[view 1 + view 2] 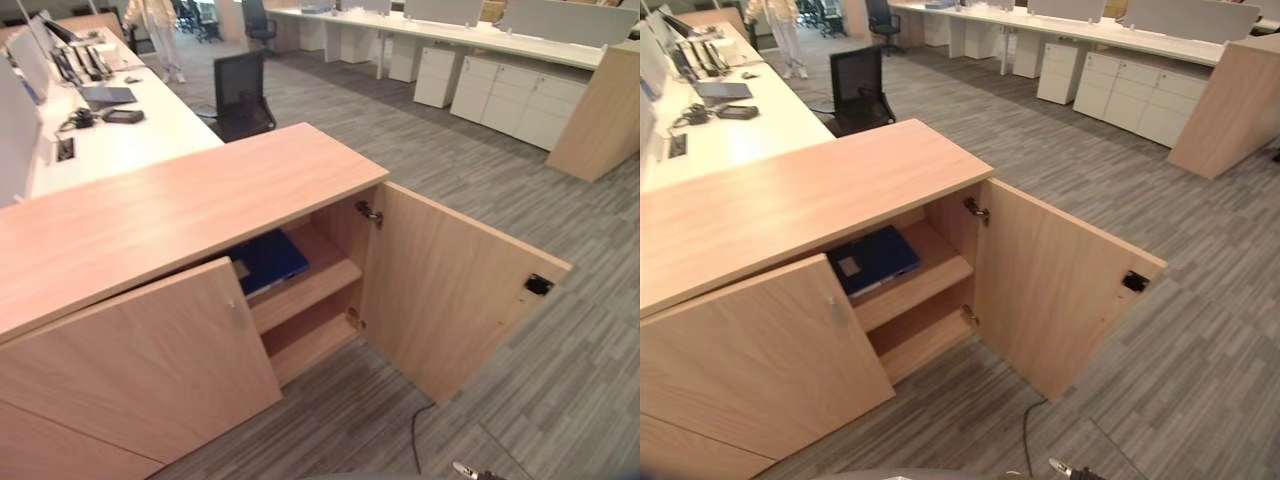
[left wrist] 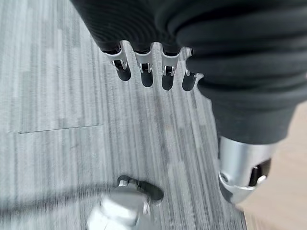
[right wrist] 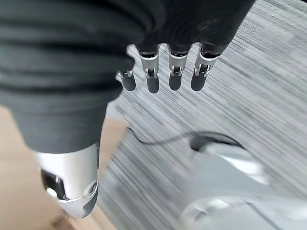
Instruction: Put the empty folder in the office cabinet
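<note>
Left eye view: blue folder (image 1: 268, 260) on cabinet (image 1: 190, 205) shelf; each robot hand (image 2: 153, 76) (image 3: 163, 76) slack, empty.

Left hand (image 2: 158, 72): fingers straight, relaxed, holding nothing, pointing down. Right hand (image 3: 163, 72): same pose, fingers extended, thumb apart, empty.

An office: long white desks (image 1: 130, 130), task chair (image 1: 240, 95), grey carpet (image 1: 560, 330)
</note>
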{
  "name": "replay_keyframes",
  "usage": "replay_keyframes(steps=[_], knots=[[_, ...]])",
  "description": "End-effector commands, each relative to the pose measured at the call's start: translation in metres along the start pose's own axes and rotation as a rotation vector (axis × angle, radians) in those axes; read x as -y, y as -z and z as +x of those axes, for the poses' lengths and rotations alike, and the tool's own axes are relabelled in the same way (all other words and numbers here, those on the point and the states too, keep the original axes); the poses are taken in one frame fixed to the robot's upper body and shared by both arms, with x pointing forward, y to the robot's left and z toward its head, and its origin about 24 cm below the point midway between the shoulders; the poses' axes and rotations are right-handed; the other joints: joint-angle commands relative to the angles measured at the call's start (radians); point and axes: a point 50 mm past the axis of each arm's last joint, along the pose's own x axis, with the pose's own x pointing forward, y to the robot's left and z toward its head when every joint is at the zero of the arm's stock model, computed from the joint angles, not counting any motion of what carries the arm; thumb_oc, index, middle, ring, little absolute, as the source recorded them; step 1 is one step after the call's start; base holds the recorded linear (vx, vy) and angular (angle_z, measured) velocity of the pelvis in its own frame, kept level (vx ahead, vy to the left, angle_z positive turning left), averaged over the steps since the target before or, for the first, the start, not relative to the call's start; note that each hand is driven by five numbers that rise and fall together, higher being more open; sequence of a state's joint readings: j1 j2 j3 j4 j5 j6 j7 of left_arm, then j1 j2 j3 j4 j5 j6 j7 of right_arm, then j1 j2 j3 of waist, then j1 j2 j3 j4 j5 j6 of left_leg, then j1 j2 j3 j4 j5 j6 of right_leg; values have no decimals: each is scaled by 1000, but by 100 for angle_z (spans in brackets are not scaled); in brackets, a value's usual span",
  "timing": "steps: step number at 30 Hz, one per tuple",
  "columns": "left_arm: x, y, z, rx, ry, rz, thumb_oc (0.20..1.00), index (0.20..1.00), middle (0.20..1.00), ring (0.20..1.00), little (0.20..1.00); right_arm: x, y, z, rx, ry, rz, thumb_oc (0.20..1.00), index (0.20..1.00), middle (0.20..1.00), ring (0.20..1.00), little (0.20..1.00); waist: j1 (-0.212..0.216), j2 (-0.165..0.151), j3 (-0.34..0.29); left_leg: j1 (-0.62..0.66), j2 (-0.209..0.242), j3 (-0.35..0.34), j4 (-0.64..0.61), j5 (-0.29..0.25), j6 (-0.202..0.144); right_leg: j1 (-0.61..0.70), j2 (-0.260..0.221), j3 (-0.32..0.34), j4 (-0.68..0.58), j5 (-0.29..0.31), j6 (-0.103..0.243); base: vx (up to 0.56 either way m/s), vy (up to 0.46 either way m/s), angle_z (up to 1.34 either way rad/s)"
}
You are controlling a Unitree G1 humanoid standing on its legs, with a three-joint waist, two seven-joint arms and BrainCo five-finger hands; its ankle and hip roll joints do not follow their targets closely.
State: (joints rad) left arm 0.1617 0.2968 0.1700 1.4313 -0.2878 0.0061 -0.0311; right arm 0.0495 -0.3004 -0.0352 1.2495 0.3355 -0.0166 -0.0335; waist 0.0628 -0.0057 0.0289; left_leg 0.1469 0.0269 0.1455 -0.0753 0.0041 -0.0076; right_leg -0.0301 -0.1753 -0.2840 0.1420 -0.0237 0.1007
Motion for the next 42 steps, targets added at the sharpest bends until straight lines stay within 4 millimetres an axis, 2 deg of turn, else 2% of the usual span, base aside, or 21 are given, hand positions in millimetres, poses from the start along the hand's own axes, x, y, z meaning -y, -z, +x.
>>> replay_keyframes(steps=[1,2,6,7,8,9,10,11,12,13,15,17,19,21,25,28,29,32,41,42], knots=[[-3,-17,0,53,-6,8,1000,1000,1000,1000,1000,-1,-16,1,62,16,18,1000,1000,1000,1000,1000,-15,-41,-42,-82,-86,-61,8,-72,71,12,-57,14,-120,104,76,34,-185,-77],[1,-22,0,73,7,24,1000,1000,1000,1000,1000,2,-24,1,95,27,-13,1000,1000,1000,1000,1000,-23,-44,-44,-81,-71,-54,8,-73,62,29,-33,28,-150,93,69,28,-157,-58],[4,-26,0,92,17,23,1000,1000,1000,1000,1000,8,-31,0,129,39,-49,1000,1000,1000,1000,1000,-32,-47,-53,-83,-59,-49,6,-68,54,36,-16,39,-176,91,64,33,-116,-16],[-2,-34,-1,115,-2,33,1000,1000,1000,1000,1000,95,-77,-12,217,210,-23,1000,1000,1000,1000,1000,-34,-58,-59,-76,-43,-48,1,-69,38,54,1,42,-195,80,58,69,-141,-16],[1,-37,-1,126,4,78,1000,1000,1000,1000,1000,80,-102,-9,257,234,-37,1000,1000,1000,1000,1000,-21,-56,-63,-74,-38,-54,0,-68,35,63,6,38,-203,78,56,92,-189,-8],[3,-39,-1,131,14,106,1000,1000,1000,1000,1000,60,-117,-6,273,211,-44,1000,1000,1000,1000,1000,-9,-55,-63,-70,-31,-57,0,-68,31,73,13,39,-209,74,54,57,-124,-19],[6,-41,-1,135,20,118,1000,1000,1000,1000,1000,49,-126,-6,282,195,-68,1000,1000,1000,1000,1000,-7,-55,-65,-72,-26,-57,0,-65,29,74,19,43,-213,71,50,43,-137,-19],[7,-42,-1,139,21,119,1000,1000,1000,1000,1000,42,-133,-6,304,180,-91,1000,1000,1000,1000,1000,-10,-55,-63,-70,-20,-53,2,-65,25,77,26,51,-217,67,47,34,-186,-26],[4,-38,0,125,11,104,1000,1000,1000,1000,1000,33,-160,-14,426,157,-169,1000,1000,1000,1000,1000,-20,-58,-63,-63,-3,-42,10,-68,16,82,40,68,-222,60,39,21,-228,-13],[1,-34,0,113,1,88,1000,1000,1000,1000,1000,27,-175,-21,505,138,-198,1000,1000,1000,1000,1000,-30,-63,-59,-71,9,-36,37,-76,9,84,53,82,-221,52,31,3,-227,-6],[0,-35,0,111,-6,69,1000,1000,1000,1000,1000,24,-189,-30,595,124,-212,1000,1000,1000,1000,1000,-40,-72,-44,-95,26,-34,102,-93,6,78,64,101,-212,42,18,-51,-171,-3],[0,-38,-1,129,-1,37,1000,1000,1000,1000,1000,19,-208,-39,676,109,-219,1000,1000,1000,1000,1000,-32,-78,-12,-144,26,-93,204,-111,-11,60,77,130,-199,40,1,-128,-147,-26],[4,-40,-1,138,10,10,1000,1000,1000,1000,1000,9,-228,-48,742,89,-240,1000,1000,1000,1000,1000,-16,-83,-4,-146,3,-218,190,-113,-22,57,98,156,-212,48,-7,-65,-119,-91],[6,-41,0,135,12,4,1000,1000,1000,1000,1000,7,-238,-53,770,82,-253,1000,1000,1000,1000,1000,-21,-84,-18,-128,11,-253,125,-92,-26,62,110,156,-228,52,-2,18,-75,-83],[0,-39,-1,128,2,21,1000,1000,1000,1000,1000,-13,-263,-68,867,33,-327,1000,1000,1000,1000,1000,-28,-78,-63,-88,30,-225,20,-56,-27,47,125,180,-229,50,0,32,-10,-26],[-4,-42,-1,138,-8,8,1000,1000,1000,1000,1000,-29,-275,-76,902,-2,-377,1000,1000,1000,1000,1000,-22,-74,-69,-70,30,-212,5,-50,-26,58,127,186,-229,44,-2,26,-3,-25],[-6,-43,-1,139,-16,3,1000,1000,1000,1000,1000,-40,-283,-80,916,-26,-408,1000,1000,1000,1000,1000,-16,-73,-70,-63,31,-206,1,-49,-26,64,128,190,-229,43,-4,15,-7,-14],[-8,-42,-1,135,-23,11,1000,1000,1000,1000,1000,-52,-287,-82,923,-54,-425,1000,1000,1000,1000,1000,-11,-72,-70,-59,33,-202,-2,-47,-26,68,130,191,-229,41,-4,9,-6,-1],[-5,-28,0,96,-16,12,1000,1000,1000,1000,1000,-109,-316,-113,1021,-205,-449,1000,1000,1000,1000,1000,19,-77,-68,-54,37,-210,16,-54,-26,87,131,186,-229,33,-9,7,-4,2],[-5,-28,0,96,-16,12,1000,1000,1000,1000,1000,-109,-316,-113,1021,-205,-449,1000,1000,1000,1000,1000,19,-77,-68,-54,37,-210,16,-54,-26,88,131,186,-229,33,-9,0,0,0]])
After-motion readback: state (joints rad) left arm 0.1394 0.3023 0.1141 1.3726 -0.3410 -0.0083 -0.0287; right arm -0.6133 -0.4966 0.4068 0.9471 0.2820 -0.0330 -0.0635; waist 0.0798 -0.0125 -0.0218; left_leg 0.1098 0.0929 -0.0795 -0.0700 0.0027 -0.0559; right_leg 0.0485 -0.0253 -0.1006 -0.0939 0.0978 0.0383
